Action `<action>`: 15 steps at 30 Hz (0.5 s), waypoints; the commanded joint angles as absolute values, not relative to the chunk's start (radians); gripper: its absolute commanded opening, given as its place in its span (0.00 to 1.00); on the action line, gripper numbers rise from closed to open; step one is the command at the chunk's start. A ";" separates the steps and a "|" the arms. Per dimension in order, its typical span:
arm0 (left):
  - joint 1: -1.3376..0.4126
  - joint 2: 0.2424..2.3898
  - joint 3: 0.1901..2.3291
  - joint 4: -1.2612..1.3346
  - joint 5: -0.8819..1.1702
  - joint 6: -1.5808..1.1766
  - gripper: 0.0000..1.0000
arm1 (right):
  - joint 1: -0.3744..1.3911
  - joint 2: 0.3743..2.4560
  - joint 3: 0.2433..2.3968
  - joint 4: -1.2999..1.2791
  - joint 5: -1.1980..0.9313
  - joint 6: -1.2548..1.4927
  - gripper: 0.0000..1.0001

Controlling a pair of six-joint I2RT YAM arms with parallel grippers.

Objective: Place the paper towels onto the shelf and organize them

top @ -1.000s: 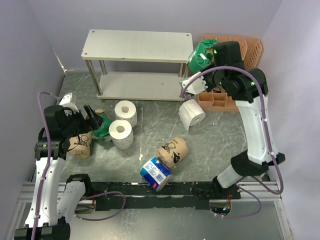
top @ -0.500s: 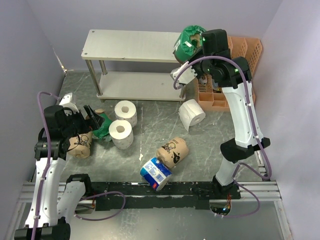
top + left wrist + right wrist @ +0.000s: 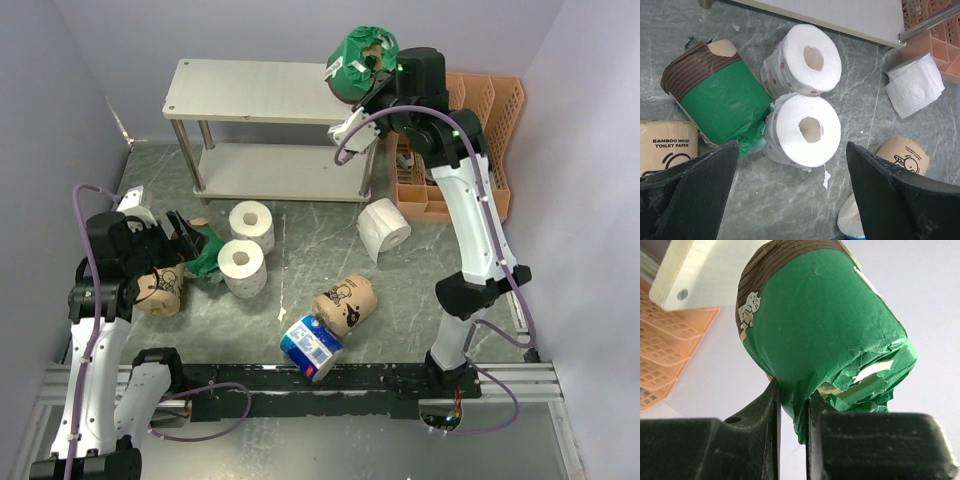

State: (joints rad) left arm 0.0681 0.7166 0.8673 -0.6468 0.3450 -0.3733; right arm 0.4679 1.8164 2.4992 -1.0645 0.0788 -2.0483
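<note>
My right gripper is shut on the wrapper of a green-wrapped roll and holds it above the right end of the shelf's top board. In the right wrist view the fingers pinch the green wrapper beside the board's corner. My left gripper is open and empty over the floor rolls. Its view shows a second green roll, two bare white rolls and a tan roll.
On the floor lie a third white roll, a tan cartoon roll and a blue-and-white roll. An orange slotted organizer stands right of the shelf. Walls close in on the left, back and right.
My right arm has carried the green roll up and to the left, from beside the orange organizer to above the shelf's right top corner. The left arm has not moved.
</note>
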 commanded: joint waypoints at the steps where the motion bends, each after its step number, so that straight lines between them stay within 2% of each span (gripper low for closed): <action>1: 0.079 0.699 0.866 -0.618 0.363 -0.362 1.00 | 0.469 1.841 2.474 -0.945 0.058 -2.064 0.00; 12: 0.078 0.696 0.865 -0.618 0.363 -0.362 0.99 | 0.472 1.868 2.455 -0.915 0.050 -2.032 0.00; 15: 0.079 0.697 0.867 -0.619 0.366 -0.362 1.00 | 0.472 1.866 2.447 -0.895 0.045 -2.016 0.14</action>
State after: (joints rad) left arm 0.0689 0.7086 0.8673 -0.6468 0.3450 -0.3733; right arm 0.4686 1.8877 2.4416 -1.0008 0.0513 -2.0384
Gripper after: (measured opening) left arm 0.994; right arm 0.145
